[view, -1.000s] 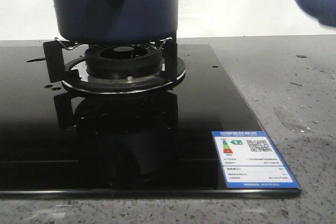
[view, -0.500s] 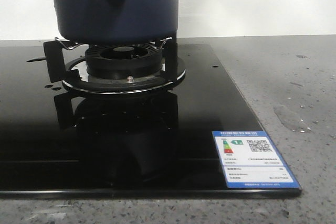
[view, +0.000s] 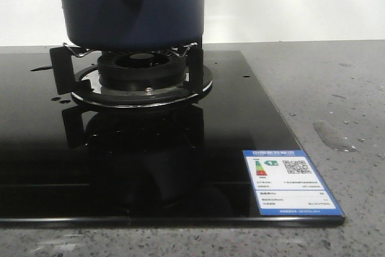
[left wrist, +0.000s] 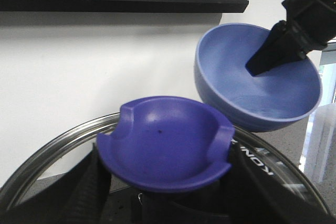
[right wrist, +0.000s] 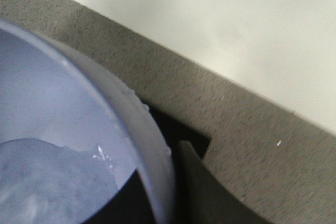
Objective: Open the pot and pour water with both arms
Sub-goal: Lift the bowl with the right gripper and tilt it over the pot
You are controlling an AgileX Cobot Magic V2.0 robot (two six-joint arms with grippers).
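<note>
Gone from the front view's upper right since a second ago: light blue round plastic bowl (left wrist: 257, 85), right gripper (left wrist: 273, 59) pinching its rim beside the large navy straight-sided pot (view: 132, 7) on the black gas burner (view: 141, 73). Left gripper's opening: closed on the lid. Risk: tilted bowl spilling past the pot.

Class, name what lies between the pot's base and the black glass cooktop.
Front view: a burner with wire supports lies between the pot and cooktop.

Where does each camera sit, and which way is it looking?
Front: low at the counter's edge, facing forward at the pot on its burner; no robot shows.
Left wrist: on the left arm, facing the lid; the right hand shows.
Right wrist: on the right arm, looking into the bowl.
Both wrist views share the bowl.
</note>
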